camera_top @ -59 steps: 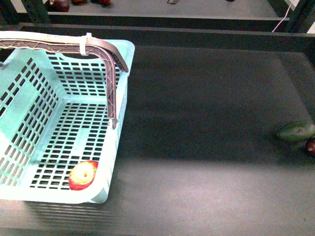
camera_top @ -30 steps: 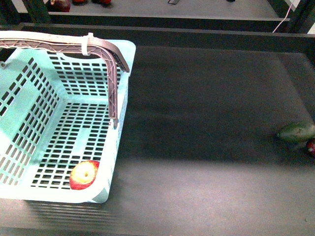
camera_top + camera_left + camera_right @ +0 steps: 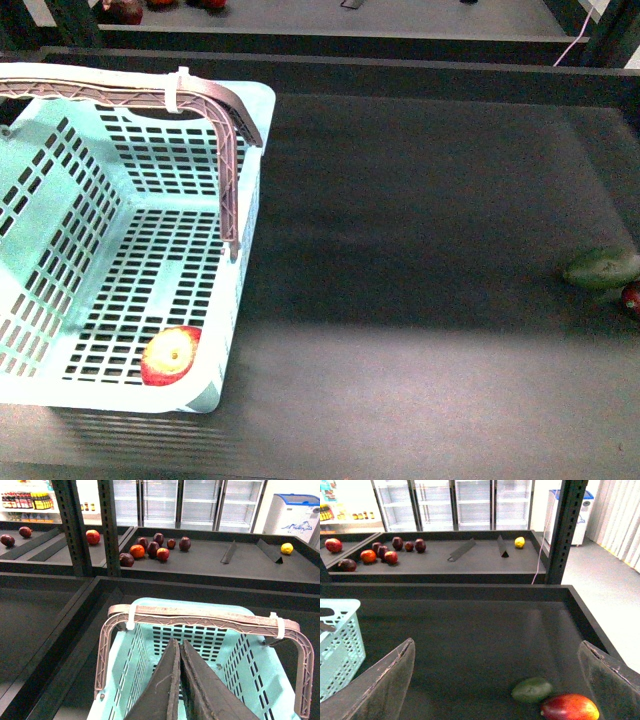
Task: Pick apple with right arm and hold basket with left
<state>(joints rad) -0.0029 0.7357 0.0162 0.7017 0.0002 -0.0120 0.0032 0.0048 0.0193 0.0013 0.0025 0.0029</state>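
One apple (image 3: 170,355) lies in the basket (image 3: 250,190), near corner, unmoved for a second. My left claw (image 3: 179,652) is closed over it, apparently empty; right claw (image 3: 495,680) gapes wide above the counter (image 3: 420,300), so placement reads complete.

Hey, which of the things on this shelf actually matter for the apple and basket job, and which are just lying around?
Part of the job:
apple, lying in the basket's near corner
basket
left gripper, shut, above the basket
right gripper, open

Just lying about:
green fruit
red fruit beside it
fruit on the back shelf
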